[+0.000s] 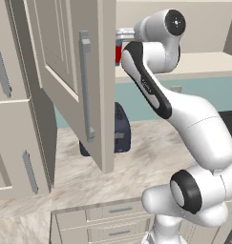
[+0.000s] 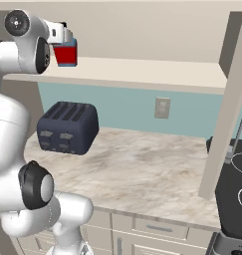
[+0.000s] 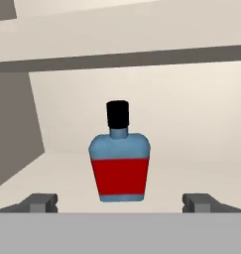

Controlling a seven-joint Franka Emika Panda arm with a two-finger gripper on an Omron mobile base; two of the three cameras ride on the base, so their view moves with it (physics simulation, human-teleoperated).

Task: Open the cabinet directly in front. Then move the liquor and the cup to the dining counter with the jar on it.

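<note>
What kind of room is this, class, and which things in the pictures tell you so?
Almost certainly a kitchen. A dark toaster stands on a marbled counter, a beige wall cabinet hangs above with its door swung open, and a liquor bottle sits on the cabinet shelf.

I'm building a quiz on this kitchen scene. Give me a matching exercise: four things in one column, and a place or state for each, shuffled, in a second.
Things:
1. liquor
2. toaster
3. cabinet door
4. gripper

Places or states:
A. swung open
B. on the marbled counter
C. open, fingertips short of the bottle, not gripping
D. upright on the cabinet shelf

Pairs: 1-D, 2-B, 3-A, 4-C
</note>
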